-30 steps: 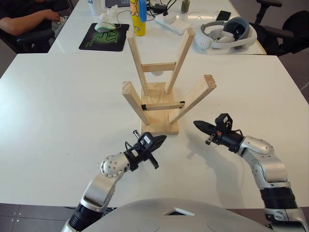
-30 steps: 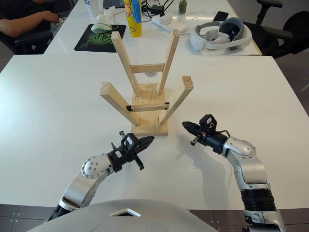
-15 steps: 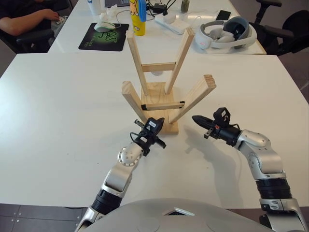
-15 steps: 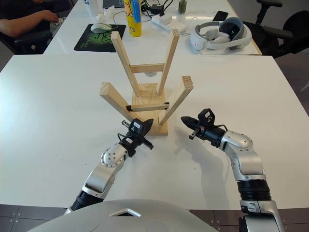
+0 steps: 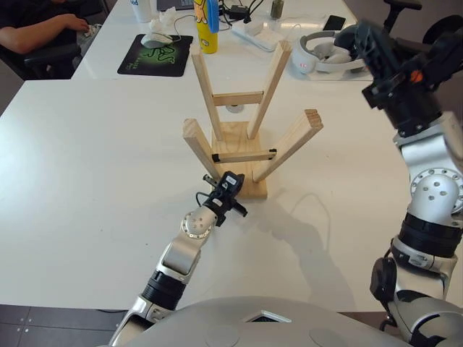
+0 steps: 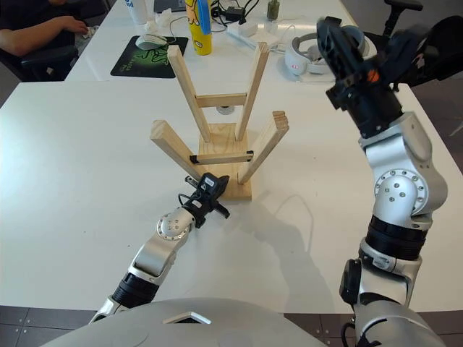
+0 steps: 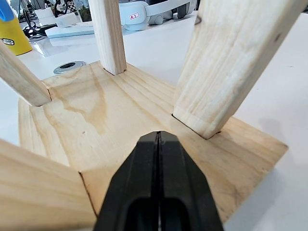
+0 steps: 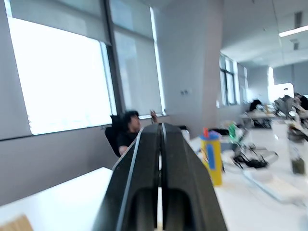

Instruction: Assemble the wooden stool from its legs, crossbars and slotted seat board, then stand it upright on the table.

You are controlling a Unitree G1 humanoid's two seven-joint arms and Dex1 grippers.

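Observation:
The wooden stool (image 5: 239, 137) stands upside down mid-table, its seat board (image 7: 110, 110) flat on the surface and its legs splayed upward, joined by a far crossbar (image 5: 237, 100) and a near crossbar (image 5: 244, 156). My left gripper (image 5: 231, 184) is shut and empty, its tip (image 7: 158, 137) just over the near edge of the seat board between the two near legs. My right gripper (image 6: 334, 37) is shut and empty, raised high above the table's right side, well away from the stool. In the right wrist view its fingers (image 8: 161, 144) point out into the room.
On the table behind stand a yellow bottle (image 5: 208, 25), a mouse on a black pad (image 5: 155, 54), a white power strip (image 5: 255, 35) and a white headset (image 5: 336, 50). A round cable grommet (image 5: 233, 110) lies just behind the stool. Bare tabletop spreads left and right of it.
My right arm swung up from beside the stool's near right leg to high over the right side. My left gripper edged forward to the seat board's near edge.

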